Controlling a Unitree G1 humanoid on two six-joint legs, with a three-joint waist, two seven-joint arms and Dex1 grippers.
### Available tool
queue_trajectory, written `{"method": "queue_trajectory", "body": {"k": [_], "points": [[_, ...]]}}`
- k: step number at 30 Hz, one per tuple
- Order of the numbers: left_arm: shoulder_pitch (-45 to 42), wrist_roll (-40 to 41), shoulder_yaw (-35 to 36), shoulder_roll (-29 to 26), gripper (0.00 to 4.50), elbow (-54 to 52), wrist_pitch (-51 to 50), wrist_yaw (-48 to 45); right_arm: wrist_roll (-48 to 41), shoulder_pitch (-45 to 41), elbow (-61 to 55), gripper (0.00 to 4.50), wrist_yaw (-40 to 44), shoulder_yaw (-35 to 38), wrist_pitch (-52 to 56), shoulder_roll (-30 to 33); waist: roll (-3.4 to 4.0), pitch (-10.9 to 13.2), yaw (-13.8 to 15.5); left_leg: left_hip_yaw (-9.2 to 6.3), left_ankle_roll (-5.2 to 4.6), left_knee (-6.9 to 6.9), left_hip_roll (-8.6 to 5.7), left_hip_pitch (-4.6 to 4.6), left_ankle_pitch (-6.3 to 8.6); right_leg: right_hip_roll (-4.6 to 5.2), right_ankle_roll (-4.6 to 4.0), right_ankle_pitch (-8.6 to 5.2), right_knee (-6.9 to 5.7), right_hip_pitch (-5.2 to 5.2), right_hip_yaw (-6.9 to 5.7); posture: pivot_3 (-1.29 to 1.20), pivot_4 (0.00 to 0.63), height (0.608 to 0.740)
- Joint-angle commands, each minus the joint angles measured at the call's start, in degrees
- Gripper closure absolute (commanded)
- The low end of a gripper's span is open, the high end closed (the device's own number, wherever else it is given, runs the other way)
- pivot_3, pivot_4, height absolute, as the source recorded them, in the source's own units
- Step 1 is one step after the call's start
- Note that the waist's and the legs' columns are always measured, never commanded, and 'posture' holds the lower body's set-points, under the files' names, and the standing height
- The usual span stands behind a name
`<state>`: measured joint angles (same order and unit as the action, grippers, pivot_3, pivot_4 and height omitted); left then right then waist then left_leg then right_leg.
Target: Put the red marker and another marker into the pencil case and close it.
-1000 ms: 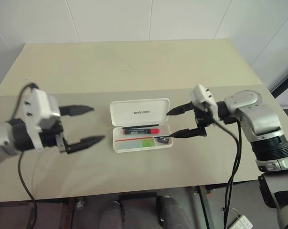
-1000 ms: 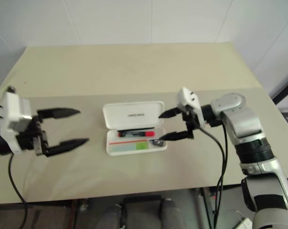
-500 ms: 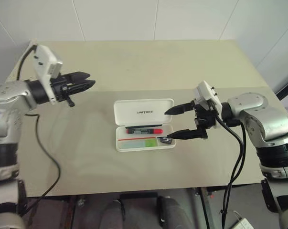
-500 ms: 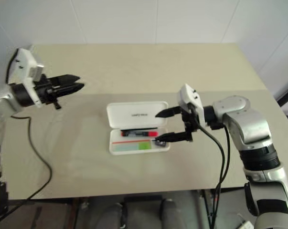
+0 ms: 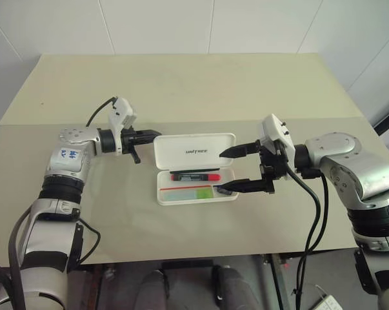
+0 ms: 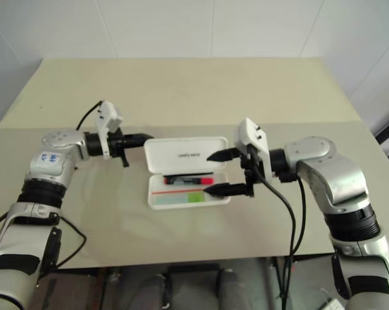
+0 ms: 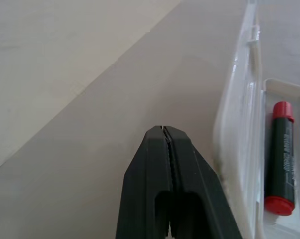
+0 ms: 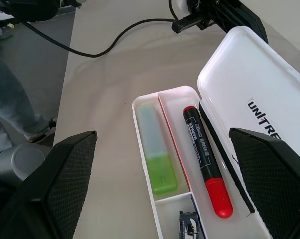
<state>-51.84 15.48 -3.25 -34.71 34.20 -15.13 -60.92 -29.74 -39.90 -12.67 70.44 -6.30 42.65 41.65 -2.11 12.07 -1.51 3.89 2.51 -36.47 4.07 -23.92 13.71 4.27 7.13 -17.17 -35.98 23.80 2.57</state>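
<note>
Since both markers already lie in the tray of the pencil case (image 5: 195, 166), what remains, by my reading, is only to swing the lid down and shut it. Nearest the robot, the green marker (image 8: 156, 155) rests in the front compartment of the tray, its bright cap toward the right end, beside a small end pocket that holds a dark little thing I cannot identify. Just behind it, past a thin red divider, the red marker (image 5: 194, 175) lies lengthwise in the back compartment, close under the hinge. At the tray's right end hangs the right claw (image 5: 232, 170), its two black fingers spread wide with nothing between them, one near the tray's right front corner and the other level with the lid's right edge; that wide, empty stance suits a hand that has nothing left to carry and leaves room for the lid to come over. Farther back, the white lid with its dark UNITREE lettering stands folded open, leaning back at the hinge. At the lid's left edge sits the left claw (image 5: 154, 136), pinched tight with nothing in it, its tip pointing along the table just beside the lid's rim, whether touching I cannot tell. Fingers pressed together make a narrow wedge, which looks fit for slipping under that rim and tipping the lid forward over the markers.
</note>
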Motion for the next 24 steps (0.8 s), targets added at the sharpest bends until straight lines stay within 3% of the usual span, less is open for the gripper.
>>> {"method": "queue_trajectory", "body": {"k": [1,13,24], "points": [[-1.11,1.45,1.68,-0.14,4.47,-3.61,-0.16,-2.57,-0.84,-0.02,-1.86,0.0,-0.73,1.13,-0.11,0.84,0.0,0.0,-0.05,0.0,0.0,-0.02,0.0,-0.02,0.0,0.0,0.01,0.01,-0.01,0.02,0.0,0.0,0.15,0.74],[3.87,3.2,3.14,-1.66,4.47,-14.96,-3.73,-6.4,-0.87,-0.72,-0.58,0.0,-0.27,1.44,-1.21,1.49,0.0,0.0,-0.01,-0.08,-0.21,-0.57,0.01,-0.27,0.12,0.01,0.12,0.07,-0.09,0.02,0.0,0.0,0.15,0.74],[7.12,2.79,2.08,-1.72,4.47,-22.65,-6.22,-6.42,2.01,-0.47,3.77,0.0,4.07,1.95,-5.82,8.53,0.0,0.0,0.05,-0.1,-0.23,-0.63,0.0,-0.26,0.13,0.01,0.14,0.08,-0.1,0.0,0.01,0.0,0.15,0.74]]}}
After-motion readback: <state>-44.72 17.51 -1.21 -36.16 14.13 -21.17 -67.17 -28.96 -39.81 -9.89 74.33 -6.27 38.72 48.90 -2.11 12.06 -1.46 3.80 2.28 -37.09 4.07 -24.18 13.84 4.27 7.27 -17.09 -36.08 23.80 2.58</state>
